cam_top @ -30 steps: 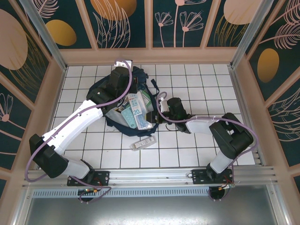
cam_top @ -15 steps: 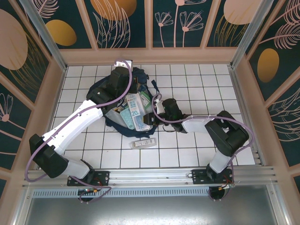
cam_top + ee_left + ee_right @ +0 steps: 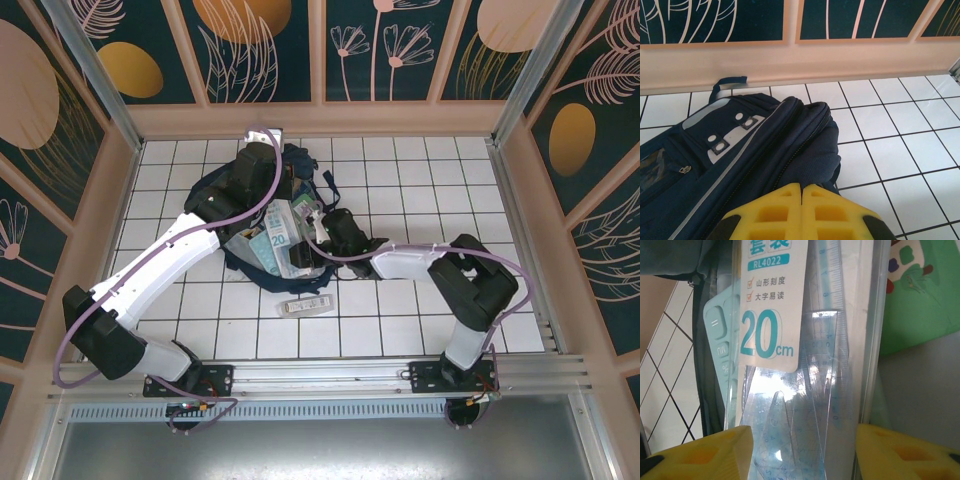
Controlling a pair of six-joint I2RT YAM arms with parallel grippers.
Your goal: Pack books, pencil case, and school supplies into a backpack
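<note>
The large navy-blue fabric backpack lies open on the white tiled table, holding a clear bluish-white ruler packet marked 20 cm, a mint-green calculator beneath it and a small green book alongside. The right gripper straddles the packet, fingers apart. The left gripper has its 2 fingers pressed together at the backpack's edge. A slim white-grey bar lies on the tiles nearby.

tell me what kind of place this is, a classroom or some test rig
Most likely a robot test cell, not a classroom: a white tiled floor boxed in by floral wall panels and a metal frame, with two arms bolted at the near edge working over a navy backpack.
</note>
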